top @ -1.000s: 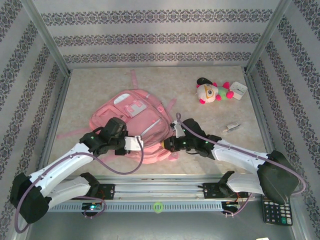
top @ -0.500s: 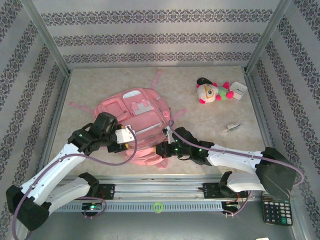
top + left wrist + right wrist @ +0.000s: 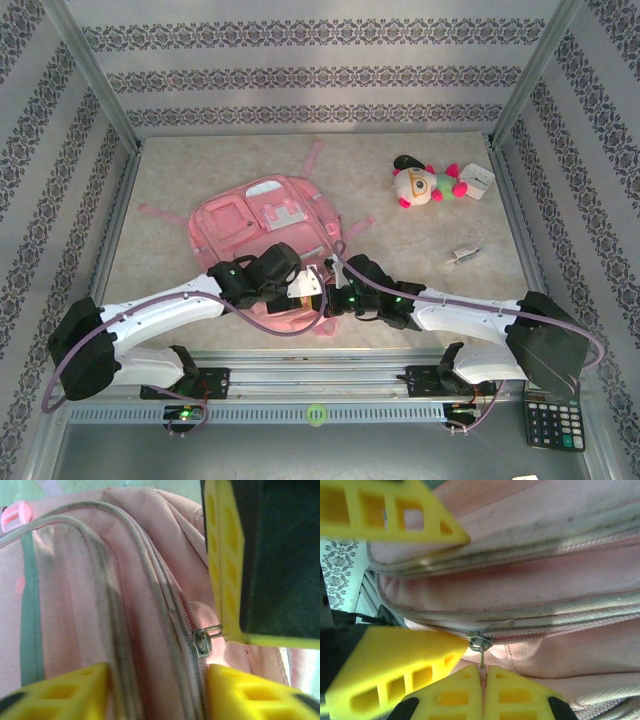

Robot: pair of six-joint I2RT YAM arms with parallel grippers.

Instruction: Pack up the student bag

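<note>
Fingers (image 3: 60, 695) of the left gripper (image 3: 155, 680) stand apart, straddling the seam of the student bag (image 3: 250, 215), which lies left of centre in the overhead frame. Those of the right gripper (image 3: 482, 672) are pinched on the zipper pull (image 3: 481, 653). Crowded so close, the thin tab could slip, or the grippers collide.

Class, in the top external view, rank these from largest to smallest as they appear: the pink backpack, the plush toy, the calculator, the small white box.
1. pink backpack, clearly largest.
2. plush toy and calculator: they look about alike, and the calculator lies nearer the camera, so I leave them unranked.
3. small white box, smallest.
</note>
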